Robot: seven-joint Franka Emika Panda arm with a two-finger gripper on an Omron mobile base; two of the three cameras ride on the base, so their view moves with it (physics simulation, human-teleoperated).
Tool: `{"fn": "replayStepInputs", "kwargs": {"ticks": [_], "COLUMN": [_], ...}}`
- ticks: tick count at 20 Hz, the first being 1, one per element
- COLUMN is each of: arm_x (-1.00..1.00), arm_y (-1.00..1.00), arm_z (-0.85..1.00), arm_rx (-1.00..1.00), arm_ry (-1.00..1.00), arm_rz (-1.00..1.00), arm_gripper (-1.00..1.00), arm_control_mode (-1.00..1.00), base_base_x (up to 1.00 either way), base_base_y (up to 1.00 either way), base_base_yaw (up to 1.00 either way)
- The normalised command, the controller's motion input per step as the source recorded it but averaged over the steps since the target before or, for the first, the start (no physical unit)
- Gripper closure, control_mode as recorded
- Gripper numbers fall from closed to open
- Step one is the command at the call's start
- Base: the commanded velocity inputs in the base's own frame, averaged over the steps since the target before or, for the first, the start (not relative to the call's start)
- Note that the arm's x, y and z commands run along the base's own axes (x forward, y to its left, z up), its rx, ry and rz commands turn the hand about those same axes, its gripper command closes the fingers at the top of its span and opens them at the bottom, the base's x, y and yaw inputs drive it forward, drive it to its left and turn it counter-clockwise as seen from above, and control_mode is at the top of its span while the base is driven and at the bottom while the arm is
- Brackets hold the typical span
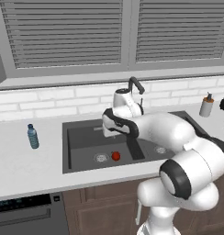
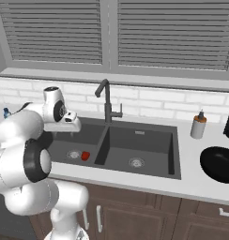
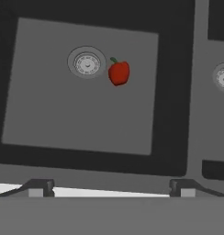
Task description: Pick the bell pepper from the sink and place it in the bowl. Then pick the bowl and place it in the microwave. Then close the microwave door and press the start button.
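Gripper: in the hand view we see our gripper [image 3: 111, 188] with its two dark fingertips [image 3: 39, 187] set wide apart at the bottom edge; the jaws stand spread and nothing lies between them.
Bell pepper: one bell pepper [image 3: 119, 73], bright red, lies on the floor of the left basin of the sink [image 3: 187, 114], just beside the round steel drain [image 3: 86, 64] and apart from the basin walls; we also see it in the left base view [image 1: 115, 156] and the right base view [image 2: 85, 155].
Pepper's axis: in the hand view its small green stem points up and to the left, toward the drain; the body runs down and right from the stem; it looks roundish, so the long axis is only slight.
Arm pose: our arm [image 1: 178, 151] rises from the base, bends forward over the counter [image 1: 22, 160] and carries the hand above the left basin, looking down into it; the hand hangs well clear of the pepper.
Counts: we count two basins and two drains; one dark faucet [image 2: 106, 101]; one black bowl [image 2: 218, 164] on the counter right of the sink; one soap dispenser [image 2: 198, 125]; one blue bottle [image 1: 33, 136] on the counter left of the sink.
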Motion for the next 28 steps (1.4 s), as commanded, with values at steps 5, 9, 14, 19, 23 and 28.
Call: {"fn": "replayStepInputs", "kwargs": {"ticks": [5, 9, 14, 19, 23, 28], "arm_x": [0.0, 0.0, 0.27, 0.37, 0.32, 0.44], "arm_y": [-0.12, -0.18, -0.05, 0.0, 0.0, 0.1], "arm_z": [-0.47, -0.4, -0.36, -0.39, -0.26, -0.12], "arm_rx": [0.0, 0.0, 0.0, 0.0, 0.0, 0.0], "arm_ry": [0.0, 0.0, -0.01, -0.06, -0.01, 0.0], "arm_rz": [0.0, 0.0, 0.0, 0.0, 0.0, 0.0], "arm_gripper": [-1.0, -1.0, -1.0, -1.0, -1.0, -1.0], "arm_control_mode": [-1.0, -1.0, -1.0, -1.0, -1.0, -1.0], "base_base_x": [0.0, 0.0, 0.0, 0.0, 0.0, 0.0], "base_base_y": [0.0, 0.0, 0.0, 0.0, 0.0, 0.0], "base_base_yaw": [0.0, 0.0, 0.0, 0.0, 0.0, 0.0]}}
